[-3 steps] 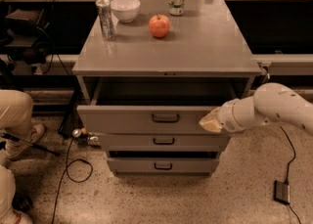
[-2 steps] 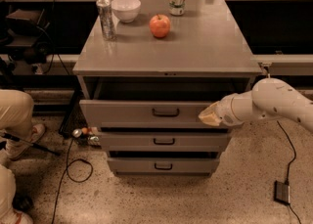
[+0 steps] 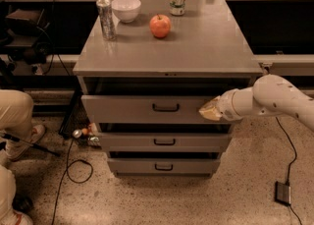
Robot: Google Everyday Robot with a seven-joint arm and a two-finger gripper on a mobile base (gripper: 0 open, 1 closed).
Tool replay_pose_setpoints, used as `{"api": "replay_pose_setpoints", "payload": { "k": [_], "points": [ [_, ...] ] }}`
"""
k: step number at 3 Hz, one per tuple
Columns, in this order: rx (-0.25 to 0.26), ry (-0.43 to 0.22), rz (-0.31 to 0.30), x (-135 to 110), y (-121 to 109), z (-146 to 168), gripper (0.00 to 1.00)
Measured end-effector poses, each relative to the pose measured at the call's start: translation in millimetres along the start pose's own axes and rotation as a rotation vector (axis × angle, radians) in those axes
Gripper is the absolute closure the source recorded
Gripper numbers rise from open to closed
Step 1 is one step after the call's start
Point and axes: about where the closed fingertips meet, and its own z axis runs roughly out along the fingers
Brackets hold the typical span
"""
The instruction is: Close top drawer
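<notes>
1. The cabinet point(image 3: 167, 52) fills the middle of the frame. It has a flat grey top, with three drawer fronts stacked below it.
2. The top drawer point(image 3: 127, 110) sits centre frame, just under the cabinet top and above the two lower drawers point(image 3: 196, 141). It stands part open, and a dark strip of its inside shows above the front. Its long axis runs left to right across the frame. Its front faces the bottom edge, toward where I stand, so I judge that closing it means sliding it toward the upper edge, into the cabinet.
3. The arm point(image 3: 279, 98) reaches in from the right edge, lying nearly level and pointing left.
4. The gripper point(image 3: 211, 112) is at the right end of the drawer front, seemingly against it. It is pressed together. Most of the drawer lies to the gripper's left, and its body is up-frame behind the front. A push from there would land off-centre, so I would watch for the drawer skewing.
5. The handle point(image 3: 165, 107), a small dark loop mid-front, lies left of the gripper and apart from it.
</notes>
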Motion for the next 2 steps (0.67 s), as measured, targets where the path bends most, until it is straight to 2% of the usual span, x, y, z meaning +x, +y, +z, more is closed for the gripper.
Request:
{"api": "replay_pose_setpoints", "payload": {
  "k": [1, 2],
  "points": [
    [0.001, 0.000, 0.001, 0, 1, 0, 1.00],
    [0.030, 0.038, 0.033, 16, 10, -25, 1.00]
  ]
}}
